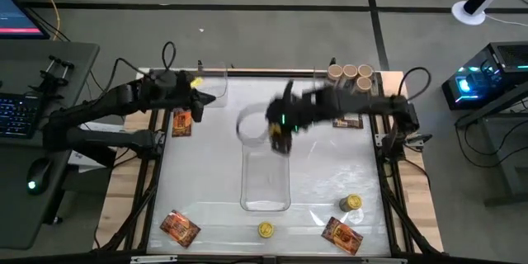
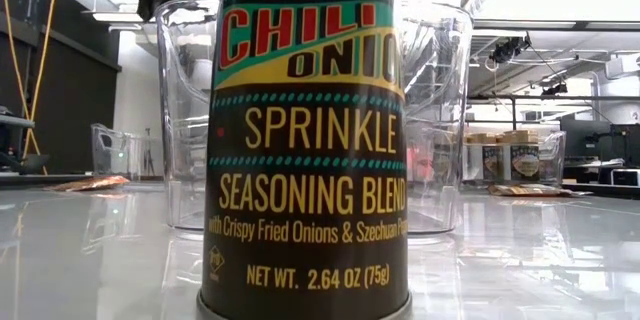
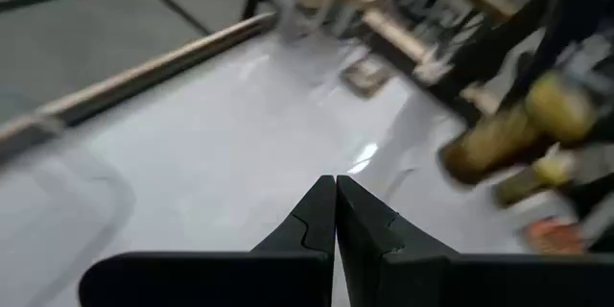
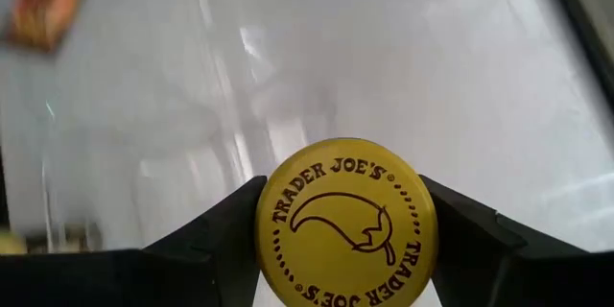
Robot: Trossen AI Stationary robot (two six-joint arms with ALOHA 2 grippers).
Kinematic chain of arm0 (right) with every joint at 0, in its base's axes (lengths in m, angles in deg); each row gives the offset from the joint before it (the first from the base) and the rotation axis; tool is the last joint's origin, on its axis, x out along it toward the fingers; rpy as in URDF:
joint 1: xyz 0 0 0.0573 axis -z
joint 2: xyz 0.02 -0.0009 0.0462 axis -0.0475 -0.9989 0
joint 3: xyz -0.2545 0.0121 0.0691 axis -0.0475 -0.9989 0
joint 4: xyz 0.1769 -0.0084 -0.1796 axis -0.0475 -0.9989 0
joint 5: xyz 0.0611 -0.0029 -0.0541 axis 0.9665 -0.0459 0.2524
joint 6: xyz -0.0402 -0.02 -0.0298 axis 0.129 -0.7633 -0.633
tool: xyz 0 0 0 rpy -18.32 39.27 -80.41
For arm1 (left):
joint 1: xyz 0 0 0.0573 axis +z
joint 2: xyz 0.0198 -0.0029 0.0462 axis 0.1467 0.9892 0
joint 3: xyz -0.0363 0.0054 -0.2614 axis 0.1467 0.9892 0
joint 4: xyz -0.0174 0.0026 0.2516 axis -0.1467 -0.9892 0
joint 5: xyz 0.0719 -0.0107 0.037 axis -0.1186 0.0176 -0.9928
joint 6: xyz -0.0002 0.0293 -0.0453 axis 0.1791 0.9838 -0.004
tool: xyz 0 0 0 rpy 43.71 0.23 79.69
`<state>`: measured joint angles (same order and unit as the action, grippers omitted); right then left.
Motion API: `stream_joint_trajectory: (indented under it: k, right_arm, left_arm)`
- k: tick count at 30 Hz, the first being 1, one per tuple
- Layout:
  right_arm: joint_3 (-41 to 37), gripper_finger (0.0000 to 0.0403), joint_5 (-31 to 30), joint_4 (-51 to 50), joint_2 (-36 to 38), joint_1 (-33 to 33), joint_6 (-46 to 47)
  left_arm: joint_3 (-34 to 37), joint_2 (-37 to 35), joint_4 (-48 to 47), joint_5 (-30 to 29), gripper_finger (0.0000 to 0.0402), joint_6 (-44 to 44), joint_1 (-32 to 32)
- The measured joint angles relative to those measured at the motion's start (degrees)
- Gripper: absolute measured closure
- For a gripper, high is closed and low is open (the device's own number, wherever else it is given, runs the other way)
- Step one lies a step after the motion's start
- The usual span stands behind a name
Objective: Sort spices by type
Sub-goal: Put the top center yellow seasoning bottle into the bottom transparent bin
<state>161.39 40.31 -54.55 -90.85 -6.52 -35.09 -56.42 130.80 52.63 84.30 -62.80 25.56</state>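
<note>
Gripping a yellow-lidded jar (image 4: 346, 224), the right gripper (image 1: 282, 132) hangs over the desk (image 1: 330, 173) centre, apparently above the clear tray (image 1: 266, 183). Left gripper (image 3: 336, 213), jaws closed and empty, sits near the far-left corner. Beige-lidded jars (image 1: 350, 73): far-right corner.

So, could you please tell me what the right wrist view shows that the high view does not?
Only the right wrist view shows the right pincer shut on a yellow-lidded jar, with the lid's logo readable. Only the high view shows the whole layout: the left pincer at the far left, beige-lidded jars at the far right, and a clear tray mid-table. Both show the white table and an orange-red packet.
</note>
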Motion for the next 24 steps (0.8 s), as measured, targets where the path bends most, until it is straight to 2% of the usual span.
stream_joint_trajectory:
  k: [4, 8, 11, 13, 17, 20, 24]
  right_arm:
    - [-7.92, 0.0179, -3.46, 2.35, 1.73, -7.21, 2.02]
    - [-17.15, 0.0179, -3.75, 13.55, 3.86, -10.17, 3.36]
    - [-22.68, 0.0179, -3.74, 20.29, 4.04, -10.70, 4.27]
    - [-25.52, 0.0179, -4.93, 20.67, 4.09, -10.65, 5.70]
    - [-30.62, 0.0179, -7.94, 25.85, 4.13, -9.50, 7.97]
    - [-33.43, 0.0179, -7.20, 30.14, 3.93, -7.93, 10.35]
    - [-36.40, 0.0179, -6.60, 30.50, 3.67, -6.31, 12.18]
  left_arm:
    - [5.82, 0.08, 9.89, -6.29, 0.0402, -10.61, -10.89]
    - [12.09, 1.61, 20.32, -15.54, 0.0402, -22.23, -24.69]
    - [13.74, 3.56, 21.61, -24.28, 0.0402, -27.24, -33.56]
    - [13.66, 4.16, 21.70, -29.02, 0.0402, -28.43, -37.38]
    - [12.95, 3.58, 21.98, -34.11, 0.0402, -27.23, -40.28]
    - [12.16, 2.13, 22.08, -34.70, 0.0402, -23.89, -40.32]
    - [11.82, 0.31, 21.91, -34.57, 0.0402, -20.99, -40.01]
